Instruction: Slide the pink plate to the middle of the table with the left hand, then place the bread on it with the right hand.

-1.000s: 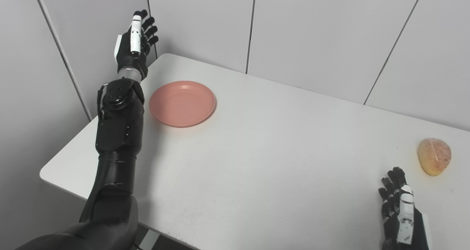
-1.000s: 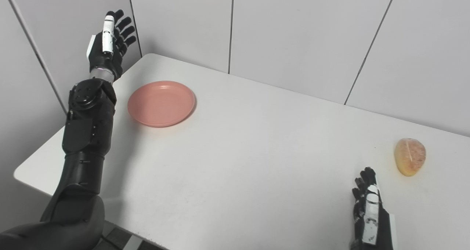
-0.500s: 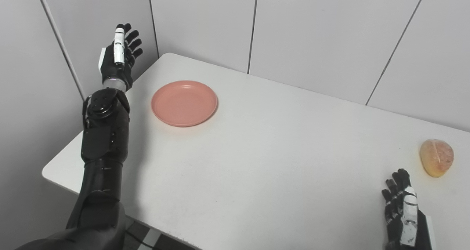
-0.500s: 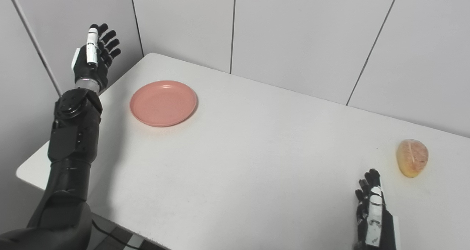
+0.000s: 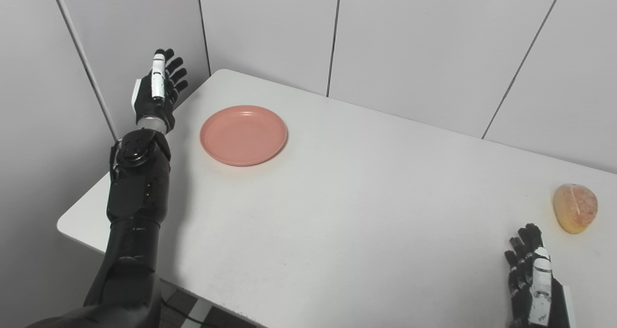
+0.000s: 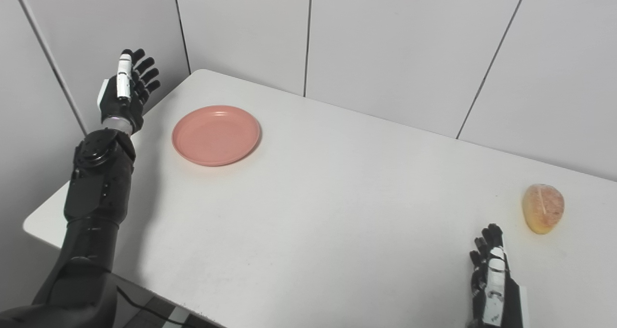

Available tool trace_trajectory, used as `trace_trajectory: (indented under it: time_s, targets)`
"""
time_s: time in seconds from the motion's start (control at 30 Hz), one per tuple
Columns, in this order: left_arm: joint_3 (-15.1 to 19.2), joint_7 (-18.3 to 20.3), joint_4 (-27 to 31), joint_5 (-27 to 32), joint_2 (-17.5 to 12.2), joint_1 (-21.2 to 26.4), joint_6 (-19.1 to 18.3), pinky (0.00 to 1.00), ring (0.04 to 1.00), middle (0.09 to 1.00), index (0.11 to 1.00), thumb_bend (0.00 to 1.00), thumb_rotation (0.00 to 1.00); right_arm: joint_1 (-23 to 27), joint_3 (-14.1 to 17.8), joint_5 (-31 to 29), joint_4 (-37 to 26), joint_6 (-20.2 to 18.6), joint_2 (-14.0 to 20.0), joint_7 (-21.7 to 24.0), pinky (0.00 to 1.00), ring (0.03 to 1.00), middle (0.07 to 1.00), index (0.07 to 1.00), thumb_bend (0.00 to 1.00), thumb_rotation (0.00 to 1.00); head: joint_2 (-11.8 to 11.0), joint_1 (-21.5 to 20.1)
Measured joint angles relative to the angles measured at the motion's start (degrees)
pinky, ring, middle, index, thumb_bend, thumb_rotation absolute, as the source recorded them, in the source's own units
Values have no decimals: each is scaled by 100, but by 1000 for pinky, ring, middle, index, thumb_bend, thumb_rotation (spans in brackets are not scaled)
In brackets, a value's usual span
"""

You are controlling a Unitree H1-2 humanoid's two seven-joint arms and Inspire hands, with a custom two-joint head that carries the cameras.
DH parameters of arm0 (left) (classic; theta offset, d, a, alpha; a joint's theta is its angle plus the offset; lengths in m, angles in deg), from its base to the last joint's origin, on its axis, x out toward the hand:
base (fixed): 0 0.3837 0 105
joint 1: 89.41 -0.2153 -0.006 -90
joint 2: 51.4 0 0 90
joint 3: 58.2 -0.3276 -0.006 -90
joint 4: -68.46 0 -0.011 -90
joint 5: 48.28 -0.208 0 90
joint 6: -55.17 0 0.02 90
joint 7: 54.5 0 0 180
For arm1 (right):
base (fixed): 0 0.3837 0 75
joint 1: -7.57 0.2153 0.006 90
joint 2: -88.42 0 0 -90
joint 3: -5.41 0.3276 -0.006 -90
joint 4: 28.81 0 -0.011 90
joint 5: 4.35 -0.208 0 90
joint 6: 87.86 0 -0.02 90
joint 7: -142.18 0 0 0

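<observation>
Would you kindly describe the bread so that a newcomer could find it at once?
Start at the white table and follow it to its right end. The bread lies there alone, just beyond the right hand: a small golden-brown roll, unlike the flat pink plate at the far left.

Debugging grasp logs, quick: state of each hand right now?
Left hand: open, fingers apart, holding nothing, raised left of the pink plate.
Right hand: open, empty, near the bread, not touching it.

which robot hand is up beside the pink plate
The left robot hand, raised open off the table's left edge beside the pink plate; the right robot hand sits low near the bread.
</observation>
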State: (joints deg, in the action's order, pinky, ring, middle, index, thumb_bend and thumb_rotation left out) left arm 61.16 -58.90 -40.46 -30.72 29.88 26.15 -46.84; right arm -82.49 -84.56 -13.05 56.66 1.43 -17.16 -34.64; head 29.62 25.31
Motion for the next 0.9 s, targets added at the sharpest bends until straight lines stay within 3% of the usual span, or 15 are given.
trace_trajectory:
  time_s: [0.73,0.9]
  targets:
    - [-111,-19,-260,77,98,-143,199,843,875,871,844,375,1000,-37,5,67,-41,-1,-2,-53,1000,979,969,955,99,1000,70,0]
    - [-232,-60,-289,-6,115,-144,200,875,890,885,858,362,1000,-69,7,53,-75,-1,1,-52,1000,981,969,955,93,1000,79,0]
